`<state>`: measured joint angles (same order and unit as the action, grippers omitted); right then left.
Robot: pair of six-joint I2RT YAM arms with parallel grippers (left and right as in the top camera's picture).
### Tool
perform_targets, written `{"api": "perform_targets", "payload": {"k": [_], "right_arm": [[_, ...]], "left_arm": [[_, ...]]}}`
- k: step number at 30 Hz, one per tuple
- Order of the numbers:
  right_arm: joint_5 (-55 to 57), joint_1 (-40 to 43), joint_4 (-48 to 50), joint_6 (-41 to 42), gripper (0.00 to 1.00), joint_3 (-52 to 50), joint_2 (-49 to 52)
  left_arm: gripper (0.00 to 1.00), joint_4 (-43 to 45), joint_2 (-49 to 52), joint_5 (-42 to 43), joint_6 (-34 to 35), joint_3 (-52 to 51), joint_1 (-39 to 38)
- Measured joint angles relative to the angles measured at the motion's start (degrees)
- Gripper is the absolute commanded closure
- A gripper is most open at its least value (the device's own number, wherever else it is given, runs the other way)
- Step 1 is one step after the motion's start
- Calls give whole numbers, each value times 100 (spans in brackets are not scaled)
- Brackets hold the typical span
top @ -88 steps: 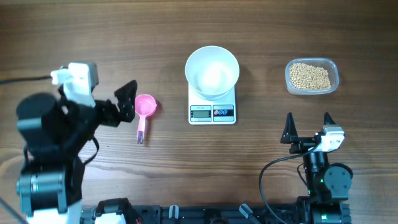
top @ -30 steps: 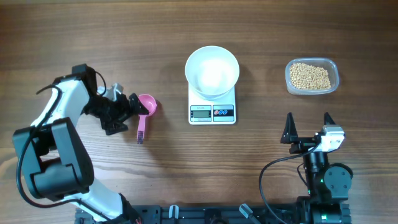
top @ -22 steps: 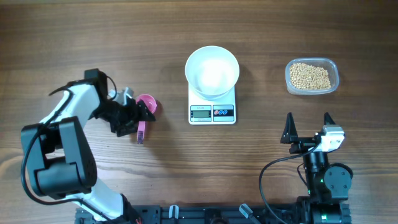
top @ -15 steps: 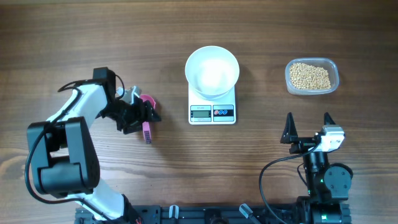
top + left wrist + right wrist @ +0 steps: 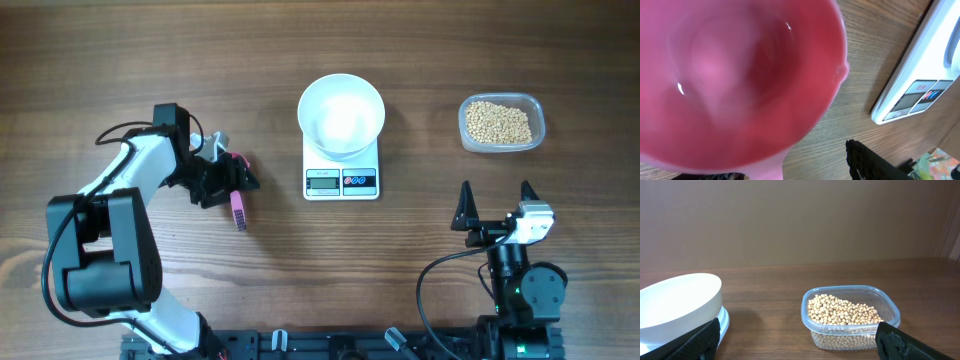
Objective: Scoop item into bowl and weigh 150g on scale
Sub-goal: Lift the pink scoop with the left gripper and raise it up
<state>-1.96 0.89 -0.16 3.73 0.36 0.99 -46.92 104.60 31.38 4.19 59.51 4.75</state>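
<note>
At the far left the left gripper (image 5: 232, 178) sits low on the table (image 5: 300, 50) over the cup of the pink scoop (image 5: 237, 209). Only the handle pokes out from under it, toward the robot. From the left wrist the cup fills most of the view and is empty. A strip of bare wood shows between its rim and the one black fingertip (image 5: 867, 159) in sight. Whether the jaws pinch the cup or merely straddle it I cannot tell.

To the right, near the scoop, the scale (image 5: 341, 181) carries the bowl (image 5: 341, 113) on its platform. The bowl looks empty and the display is too small to read. Further right, well apart from the scale, the open tub (image 5: 541, 122) holds the beans (image 5: 499, 122), seemingly all of them. No beans lie loose on the wood.

At the near right the right gripper (image 5: 496, 196) is spread wide with nothing in it, facing bowl and tub from a distance.

I judge the task barely begun. The bowl is in place on the scale, and at best the scoop is being taken up. The rest is to come: get a sure hold on the scoop, carry it past the scale to the tub, dig in, tip beans into the bowl, and repeat in small loads until the reading reaches the target
</note>
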Motion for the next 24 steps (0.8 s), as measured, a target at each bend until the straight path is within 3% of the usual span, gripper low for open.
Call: {"api": "perform_targets", "payload": {"k": [5, 14, 18, 24], "right_arm": [[0, 0, 0, 0, 0, 0, 0], [0, 0, -2, 0, 0, 0, 0], [0, 0, 0, 0, 0, 0, 0], [0, 0, 0, 0, 0, 0, 0]], "left_arm": [[33, 149, 0, 0, 131, -98, 0], [55, 313, -2, 66, 236, -323, 0], [57, 376, 0, 37, 247, -354, 0], [77, 398, 0, 9, 258, -369, 0]]}}
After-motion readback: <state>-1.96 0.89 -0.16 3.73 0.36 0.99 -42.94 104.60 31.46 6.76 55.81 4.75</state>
